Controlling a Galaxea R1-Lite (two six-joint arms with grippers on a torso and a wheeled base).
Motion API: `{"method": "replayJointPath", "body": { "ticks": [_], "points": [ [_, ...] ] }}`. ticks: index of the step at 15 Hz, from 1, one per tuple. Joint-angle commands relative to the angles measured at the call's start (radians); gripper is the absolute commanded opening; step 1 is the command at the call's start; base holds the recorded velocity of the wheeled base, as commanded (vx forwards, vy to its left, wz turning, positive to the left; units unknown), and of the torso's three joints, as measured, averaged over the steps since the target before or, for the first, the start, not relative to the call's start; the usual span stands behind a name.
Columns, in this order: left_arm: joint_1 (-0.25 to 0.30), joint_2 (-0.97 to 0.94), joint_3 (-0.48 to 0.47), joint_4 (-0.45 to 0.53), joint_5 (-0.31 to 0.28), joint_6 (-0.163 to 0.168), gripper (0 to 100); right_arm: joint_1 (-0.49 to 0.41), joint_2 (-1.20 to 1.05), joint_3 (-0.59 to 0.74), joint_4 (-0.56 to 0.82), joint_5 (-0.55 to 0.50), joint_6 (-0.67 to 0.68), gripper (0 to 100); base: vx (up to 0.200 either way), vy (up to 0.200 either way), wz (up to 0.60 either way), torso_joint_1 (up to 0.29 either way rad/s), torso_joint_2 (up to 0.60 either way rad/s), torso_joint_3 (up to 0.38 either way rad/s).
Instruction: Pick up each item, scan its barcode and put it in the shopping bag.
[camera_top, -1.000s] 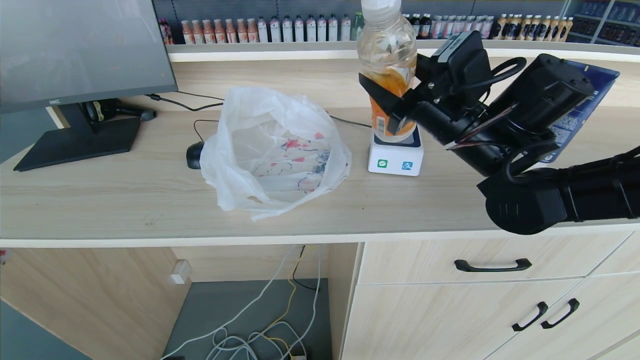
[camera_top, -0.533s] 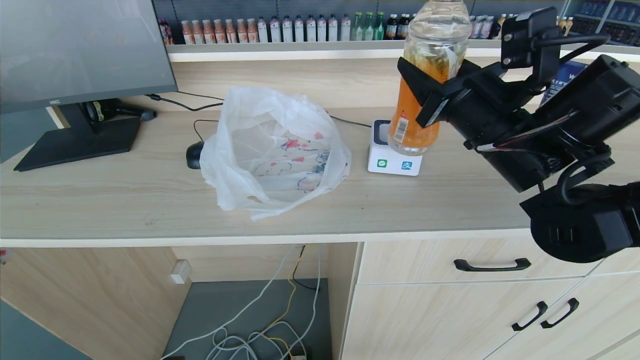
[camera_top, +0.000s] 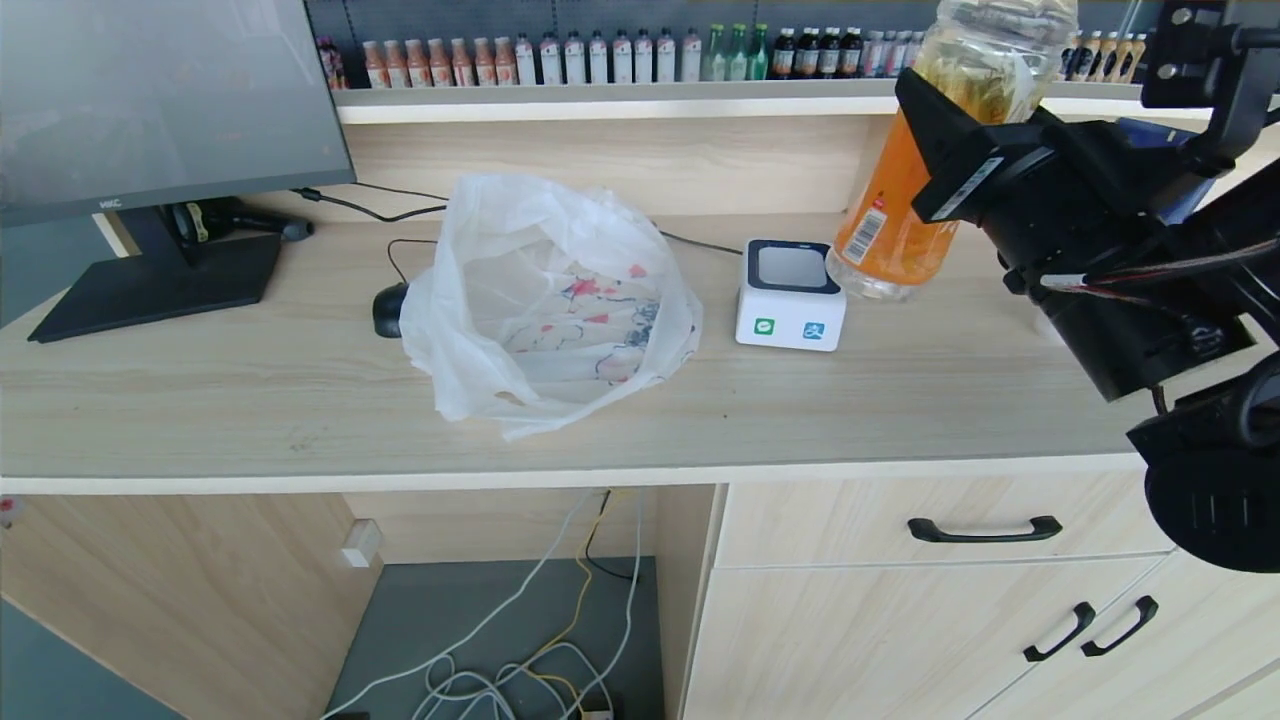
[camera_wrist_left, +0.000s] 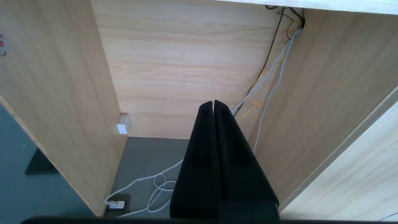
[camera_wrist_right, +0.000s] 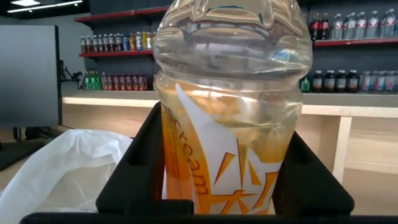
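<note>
My right gripper (camera_top: 975, 150) is shut on a clear bottle of orange drink (camera_top: 915, 190), holding it tilted in the air to the right of the white scanner box (camera_top: 790, 295). A barcode on the bottle's label faces the scanner side. In the right wrist view the bottle (camera_wrist_right: 230, 118) sits between the black fingers (camera_wrist_right: 134, 168). The white plastic shopping bag (camera_top: 550, 300) stands open on the counter left of the scanner, and its edge (camera_wrist_right: 62, 168) shows past the bottle. My left gripper (camera_wrist_left: 214, 155) is shut, in front of the open space under the counter.
A monitor (camera_top: 150, 110) on a black stand occupies the counter's far left, with a black mouse (camera_top: 388, 308) beside the bag. A raised ledge (camera_top: 600, 100) runs along the back. Drawers (camera_top: 985, 530) sit under the counter on the right; cables (camera_top: 520, 640) hang below.
The right gripper has carried the bottle up and to the right, off the top of the scanner, tilting it. The scanner's screen is now uncovered. The bag has not moved.
</note>
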Motion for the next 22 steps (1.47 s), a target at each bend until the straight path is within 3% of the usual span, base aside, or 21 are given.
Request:
{"method": "replayJointPath", "body": {
  "ticks": [1, 7, 10, 22],
  "points": [
    [0.000, 0.000, 0.000, 0.000, 0.000, 0.000, 0, -0.001, -0.010, 0.011, -0.014, -0.012, -0.001, 0, 0.000, 0.000, 0.00, 0.000, 0.00, 0.000],
    [0.000, 0.000, 0.000, 0.000, 0.000, -0.002, 0, -0.001, 0.024, -0.018, -0.045, -0.018, -0.002, 0, 0.000, 0.000, 0.00, 0.000, 0.00, 0.000],
    [0.000, 0.000, 0.000, 0.000, 0.000, -0.002, 0, -0.002, 0.038, -0.070, -0.047, -0.025, -0.002, 0, 0.000, 0.200, 0.00, 0.001, 0.00, -0.001],
    [0.000, 0.000, 0.000, 0.000, 0.000, -0.002, 0, -0.027, 0.035, -0.072, -0.039, -0.040, -0.001, 0, 0.000, 0.183, 0.00, 0.002, 0.00, 0.001]
  ]
}}
